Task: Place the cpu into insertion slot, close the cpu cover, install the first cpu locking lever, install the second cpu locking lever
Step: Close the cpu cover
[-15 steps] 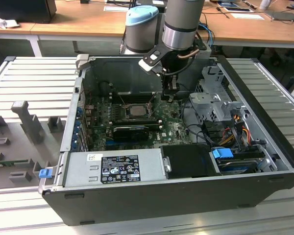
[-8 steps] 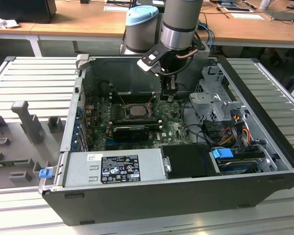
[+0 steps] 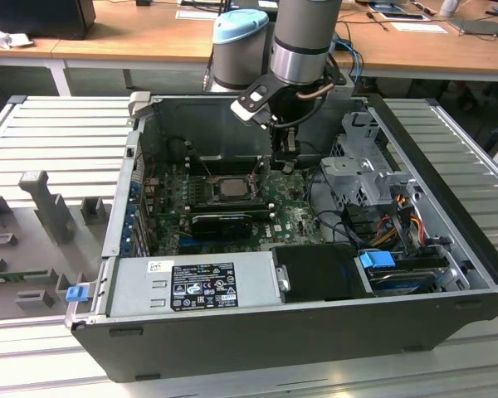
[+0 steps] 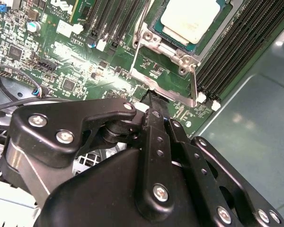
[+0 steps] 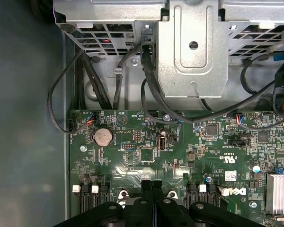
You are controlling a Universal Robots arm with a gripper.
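The tool [image 4: 150, 97], pressed together, sits just beside the insertion slot [image 4: 184, 59]. The slot's locking lever [image 4: 194, 85] looks thin and springy, best pushed near its end.

We see the arm [image 3: 303, 41] reaching down into the open case [image 3: 315, 332], which lies on a ribbed table [image 3: 50, 141]. Its gripper [image 3: 286, 166] hangs low over the green board [image 3: 292, 220], just beside the slot [image 3: 212, 196], on the exterior view's right. The cpu [image 3: 230, 188] sits in that slot, pale face up (a black card [image 3: 224, 222] lies just nearer us). A grey power supply [image 3: 191, 286] lies along the case's near wall.
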